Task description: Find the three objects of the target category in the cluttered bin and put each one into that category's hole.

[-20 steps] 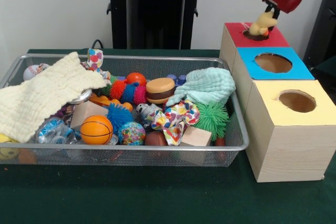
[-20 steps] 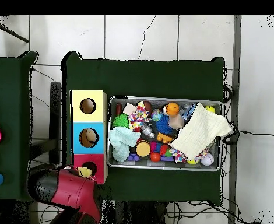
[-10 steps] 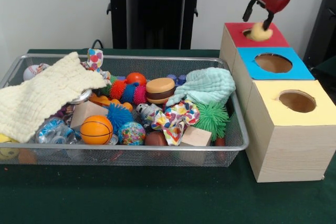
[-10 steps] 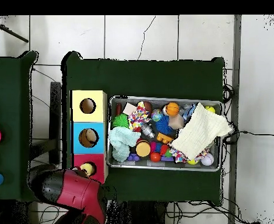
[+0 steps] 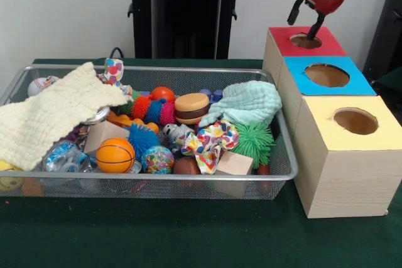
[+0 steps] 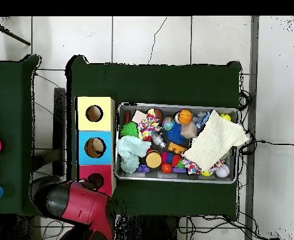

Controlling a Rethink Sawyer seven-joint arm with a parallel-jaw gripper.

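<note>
The gripper [image 5: 303, 24] hangs directly above the red-topped box's hole [image 5: 305, 41], jaws apart and empty. No plush toy is visible; any that remain lie hidden in the wire bin [image 5: 284, 136], down and to picture-left across the worktop [image 5: 188, 236]. The yellow cloth [image 5: 50, 114] and mint cloth [image 5: 248, 103] cover likely hiding places.

Arm w/ red and black wrist is reaching down from the top right corner in front view, gripper [image 5: 304, 19] hanging there w/ jaws spread apart and holding nothing. In overhead view the red wrist housing is showing at lower left, angled approx. diagonally, w/ the gripper [image 6: 86, 183] end pointing up and right.
</note>
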